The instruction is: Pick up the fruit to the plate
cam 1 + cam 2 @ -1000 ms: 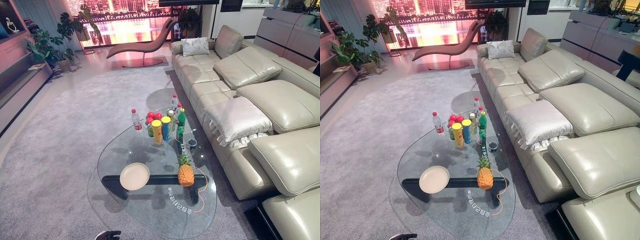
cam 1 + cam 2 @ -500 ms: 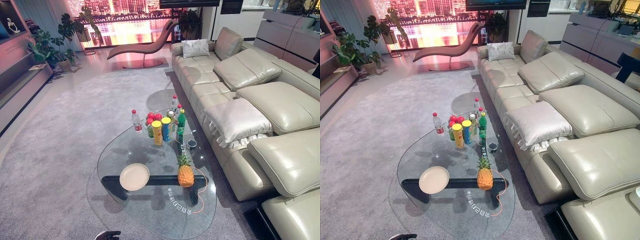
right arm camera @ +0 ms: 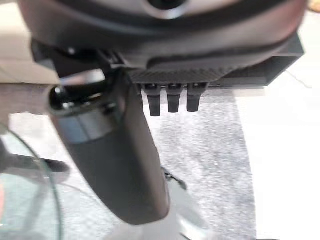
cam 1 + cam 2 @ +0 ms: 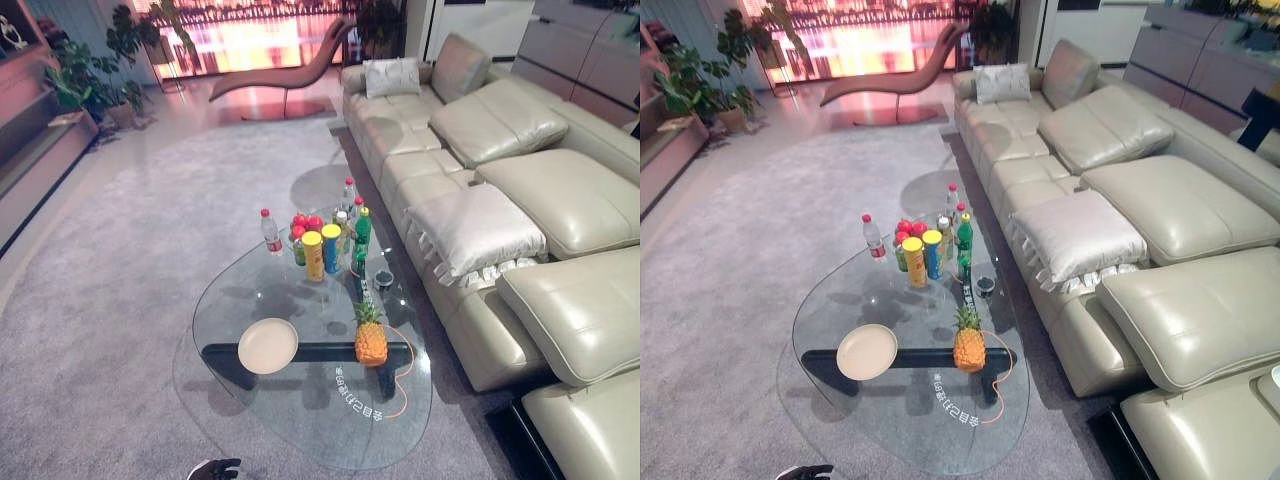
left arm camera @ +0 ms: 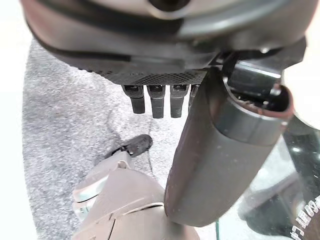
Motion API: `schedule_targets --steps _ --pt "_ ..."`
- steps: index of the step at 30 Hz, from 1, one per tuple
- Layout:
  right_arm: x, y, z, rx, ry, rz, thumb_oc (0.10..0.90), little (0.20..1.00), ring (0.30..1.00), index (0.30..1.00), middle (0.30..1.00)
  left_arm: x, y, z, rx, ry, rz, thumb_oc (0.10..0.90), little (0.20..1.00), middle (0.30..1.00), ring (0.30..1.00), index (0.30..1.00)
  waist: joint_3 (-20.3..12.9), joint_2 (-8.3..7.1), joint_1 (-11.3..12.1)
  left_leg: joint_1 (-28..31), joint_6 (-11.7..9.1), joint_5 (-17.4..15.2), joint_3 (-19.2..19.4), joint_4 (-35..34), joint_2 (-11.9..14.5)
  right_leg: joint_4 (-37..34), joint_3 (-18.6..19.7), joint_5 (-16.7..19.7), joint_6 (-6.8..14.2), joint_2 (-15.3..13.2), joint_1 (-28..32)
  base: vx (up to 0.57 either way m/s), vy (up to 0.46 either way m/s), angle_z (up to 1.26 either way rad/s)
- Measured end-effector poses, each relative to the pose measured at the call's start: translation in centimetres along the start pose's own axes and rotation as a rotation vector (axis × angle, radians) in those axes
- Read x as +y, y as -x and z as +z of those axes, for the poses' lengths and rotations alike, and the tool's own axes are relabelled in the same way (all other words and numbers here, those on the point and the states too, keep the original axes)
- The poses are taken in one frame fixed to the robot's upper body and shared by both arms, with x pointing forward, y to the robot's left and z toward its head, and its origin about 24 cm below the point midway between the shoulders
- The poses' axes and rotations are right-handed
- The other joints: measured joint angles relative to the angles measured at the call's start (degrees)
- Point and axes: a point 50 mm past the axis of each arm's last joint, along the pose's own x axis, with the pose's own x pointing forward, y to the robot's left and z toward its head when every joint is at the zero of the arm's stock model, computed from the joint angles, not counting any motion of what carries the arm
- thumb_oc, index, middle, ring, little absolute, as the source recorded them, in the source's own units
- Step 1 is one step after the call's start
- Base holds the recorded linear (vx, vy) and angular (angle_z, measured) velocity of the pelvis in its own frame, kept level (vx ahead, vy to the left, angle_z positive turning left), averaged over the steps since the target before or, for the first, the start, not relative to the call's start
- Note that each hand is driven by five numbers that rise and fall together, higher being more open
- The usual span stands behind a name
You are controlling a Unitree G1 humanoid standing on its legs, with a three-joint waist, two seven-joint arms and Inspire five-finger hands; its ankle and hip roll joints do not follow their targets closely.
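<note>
A pineapple (image 4: 371, 342) lies on its side near the front right of a glass coffee table (image 4: 300, 415). To its left on the glass lies an empty cream plate (image 4: 268, 346), a short gap away. Small red fruits (image 4: 307, 222) sit at the far end of the table behind the cans. My left hand (image 5: 215, 155) hangs above the grey carpet beside the table's glass edge, fingers straight and holding nothing. My right hand (image 3: 117, 155) hangs the same way over carpet, open and empty. Both hands are well short of the fruit.
Several bottles (image 4: 361, 238) and two tall snack tubes (image 4: 313, 255) cluster at the table's far end, with a small dark cup (image 4: 384, 279) nearby. A beige leather sofa (image 4: 520, 200) runs along the right. Grey carpet (image 4: 120, 280) spreads to the left.
The whole picture has shifted slightly as the camera tipped downward. The pineapple, plate and bottles keep their places on the table.
</note>
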Motion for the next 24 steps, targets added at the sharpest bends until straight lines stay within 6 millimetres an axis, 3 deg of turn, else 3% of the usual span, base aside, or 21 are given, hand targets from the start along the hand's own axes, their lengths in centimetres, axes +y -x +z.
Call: schedule_targets --steps 6,12,16,18,22,24 --pt "-1.2 -0.1 3.4 -0.079 -0.010 -0.041 0.800 0.900 0.900 0.900 0.900 0.5 -0.4 4.9 -0.130 -0.005 0.005 0.800 0.900 0.900 0.900 0.900 8.23 2.07 -0.22 -6.91 0.69 2.36 -0.75 0.02 -0.70 0.02 0.09 2.13 -0.32 -0.19 -6.56 -0.11 0.023 0.03" --pt "-3.6 0.1 6.6 -0.159 -0.020 -0.102 0.800 0.900 0.900 0.900 0.900 0.9 -0.3 7.3 -0.196 0.031 0.011 0.800 0.900 0.900 0.900 0.900 14.15 3.02 -0.14 -9.63 1.17 2.94 -1.12 0.02 -1.30 0.00 1.32 3.00 -0.27 -0.63 -9.68 -0.08 0.010 -0.02" --pt "-6.3 0.7 9.9 -0.243 -0.042 -0.164 0.800 0.900 0.900 0.900 0.900 1.7 -0.1 9.7 -0.253 0.084 0.022 0.800 0.900 0.900 0.900 0.900 17.52 2.95 -0.13 -13.12 1.62 3.89 -0.74 0.03 -1.56 0.03 1.58 4.41 -0.35 -0.83 -13.55 -0.12 0.008 -0.06" --pt "-8.0 1.4 12.3 -0.308 -0.064 -0.207 0.800 0.900 0.900 0.900 0.900 2.6 0.3 12.3 -0.319 0.122 0.030 0.800 0.900 0.900 0.900 0.900 20.77 2.81 -0.10 -14.78 1.78 4.41 -0.83 0.03 -1.78 0.05 1.65 4.98 -0.36 -1.01 -15.18 -0.17 -0.025 0.01" --pt "-9.4 2.8 16.3 -0.437 -0.125 -0.240 0.800 0.900 0.900 0.900 0.900 4.3 1.5 16.5 -0.434 0.162 0.055 0.800 0.900 0.900 0.900 0.900 25.39 2.11 -0.05 -17.24 2.00 5.31 -1.16 0.06 -1.88 0.07 1.64 5.80 -0.54 -1.05 -17.55 -0.13 -0.055 0.02" --pt "-9.7 3.4 17.6 -0.488 -0.138 -0.251 0.800 0.900 0.900 0.900 0.900 4.7 2.0 18.0 -0.478 0.188 0.055 0.800 0.900 0.900 0.900 0.900 25.69 1.94 -0.07 -19.17 1.98 5.61 -1.47 0.09 -1.91 0.08 1.59 6.00 -0.59 -1.05 -19.31 -0.12 -0.068 0.03"
